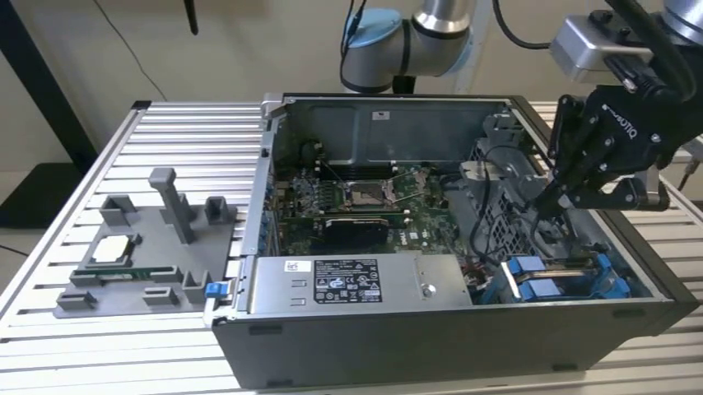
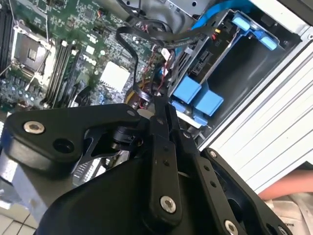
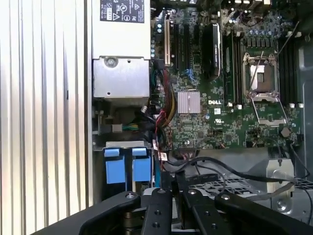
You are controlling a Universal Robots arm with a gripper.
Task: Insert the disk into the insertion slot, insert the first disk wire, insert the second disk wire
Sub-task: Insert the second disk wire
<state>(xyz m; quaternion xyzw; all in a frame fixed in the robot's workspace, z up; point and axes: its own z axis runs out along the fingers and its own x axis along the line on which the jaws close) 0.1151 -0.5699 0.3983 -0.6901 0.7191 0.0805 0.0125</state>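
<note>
The disk (image 2: pixel 200 66) lies in the insertion slot (image 2: pixel 244 63) at the case's front corner, on the exterior view's right. Its connector end faces the motherboard, and its blue carrier tabs (image 1: pixel 549 284) (image 3: pixel 124 164) stick out. My gripper (image 1: pixel 546 206) hangs just above and behind the slot, inside the open case. In both wrist views the black fingers (image 2: pixel 160 104) (image 3: pixel 178 182) are pressed together on the end of a black disk wire (image 2: pixel 131 63) (image 3: pixel 230 171). The wire loops away over the drive cage. Its plug is hidden between the fingers, a short way from the disk's connectors.
The grey labelled power-supply box (image 1: pixel 351 284) fills the case's front beside the slot. The motherboard with its CPU socket (image 1: pixel 363 193) lies behind it, with red and black cable bundles (image 3: pixel 161 110) between. A grey fixture tray (image 1: pixel 143 263) with parts sits on the slatted table on the exterior view's left.
</note>
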